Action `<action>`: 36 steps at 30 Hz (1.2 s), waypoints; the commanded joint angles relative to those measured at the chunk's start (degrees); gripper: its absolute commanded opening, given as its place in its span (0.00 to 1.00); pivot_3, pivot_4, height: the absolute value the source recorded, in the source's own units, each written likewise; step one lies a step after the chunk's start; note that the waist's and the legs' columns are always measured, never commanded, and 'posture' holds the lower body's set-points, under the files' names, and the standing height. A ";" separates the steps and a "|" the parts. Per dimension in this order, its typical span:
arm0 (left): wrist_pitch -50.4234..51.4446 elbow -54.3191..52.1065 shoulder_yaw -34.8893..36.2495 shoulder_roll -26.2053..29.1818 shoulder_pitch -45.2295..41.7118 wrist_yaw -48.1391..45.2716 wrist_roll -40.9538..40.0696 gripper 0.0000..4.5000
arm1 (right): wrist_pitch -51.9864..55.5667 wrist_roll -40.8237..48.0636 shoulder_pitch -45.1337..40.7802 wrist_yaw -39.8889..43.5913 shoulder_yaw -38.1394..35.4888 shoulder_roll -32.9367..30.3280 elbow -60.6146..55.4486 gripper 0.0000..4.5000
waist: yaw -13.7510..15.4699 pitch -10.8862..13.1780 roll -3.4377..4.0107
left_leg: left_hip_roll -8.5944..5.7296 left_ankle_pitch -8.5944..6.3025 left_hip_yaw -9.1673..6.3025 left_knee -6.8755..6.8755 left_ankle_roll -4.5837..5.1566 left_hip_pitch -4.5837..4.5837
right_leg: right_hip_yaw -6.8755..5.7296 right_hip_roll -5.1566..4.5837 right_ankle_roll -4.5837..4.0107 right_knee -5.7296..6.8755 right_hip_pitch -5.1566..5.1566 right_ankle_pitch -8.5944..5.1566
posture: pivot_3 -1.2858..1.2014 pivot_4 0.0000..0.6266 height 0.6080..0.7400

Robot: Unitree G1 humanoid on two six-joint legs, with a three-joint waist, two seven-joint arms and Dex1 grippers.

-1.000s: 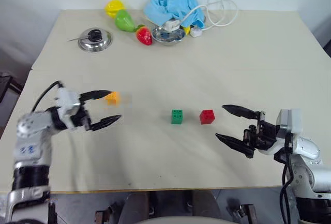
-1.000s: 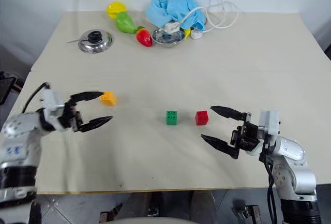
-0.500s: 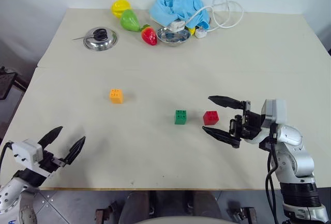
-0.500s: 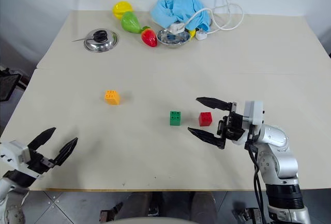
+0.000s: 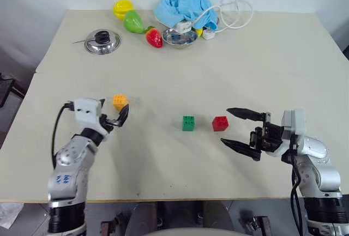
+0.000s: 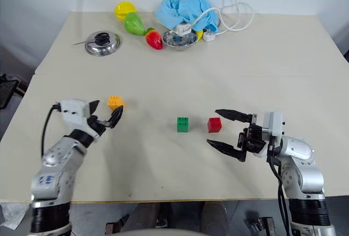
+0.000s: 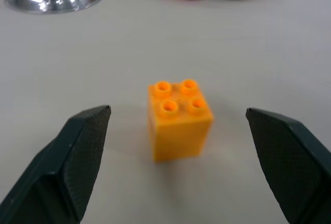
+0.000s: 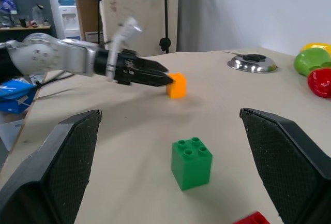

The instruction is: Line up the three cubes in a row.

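Observation:
Three studded cubes lie on the beige table (image 5: pixel 262 61). The orange cube (image 5: pixel 120 102) sits to the left, apart from the other two. The green cube (image 5: pixel 188 122) and the red cube (image 5: pixel 220 123) stand close together near the middle. My left gripper (image 5: pixel 114 114) is open and points forward at the orange cube (image 7: pixel 180 119), which stands just beyond its fingertips, untouched. My right gripper (image 5: pixel 226 127) is open and points left. The red cube lies close by its fingertips, and the green cube (image 8: pixel 191 163) is farther along.
At the table's far side are a steel lid (image 5: pixel 100 41), yellow and green toy fruits (image 5: pixel 126 15), a red toy fruit (image 5: pixel 153 37), a metal bowl (image 5: pixel 178 37), a blue cloth (image 5: pixel 182 6) and a white cable (image 5: pixel 232 10).
My left arm dropped to the table's near left edge half a second ago and has come back up behind the orange cube, now pointing forward. The right gripper has stayed in place.

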 commanded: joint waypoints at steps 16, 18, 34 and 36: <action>-13.92 6.24 -1.99 11.67 -3.12 -33.76 -8.48 0.33 | 0.87 1.68 4.52 -1.57 -2.86 -1.64 -4.74 1.00 | 0.05 0.00 0.00 | 0.00 0.00 0.00 -0.01 -0.01 -0.02 | -0.01 0.00 0.00 -0.05 -0.02 0.00 | 0.52 0.24 1.00; -23.74 9.80 -2.99 17.47 -3.97 -49.96 -9.98 0.33 | 1.19 2.11 5.32 -0.87 -3.89 -2.91 -4.78 1.00 | -0.05 0.00 0.01 | 0.01 -0.01 0.02 -0.02 -0.02 -0.06 | -0.03 0.00 -0.02 -0.07 -0.07 -0.01 | 0.52 0.24 1.00; -44.66 48.26 -15.98 13.96 -26.82 -73.65 -1.22 0.33 | -1.36 0.07 11.53 10.15 -6.52 -9.84 1.88 1.00 | 0.89 0.02 -0.02 | -0.40 0.02 0.08 -0.01 0.04 -0.06 | -0.03 0.04 0.03 -0.08 -0.04 0.01 | 0.52 0.24 1.00; -45.84 51.45 -16.51 13.92 -28.04 -74.90 -0.22 0.33 | -2.17 -0.47 11.29 10.67 -6.48 -9.72 3.33 1.00 | 0.89 0.02 -0.02 | -0.40 0.03 0.08 -0.01 0.04 -0.06 | -0.03 0.04 0.03 -0.08 -0.04 0.01 | 0.52 0.24 1.00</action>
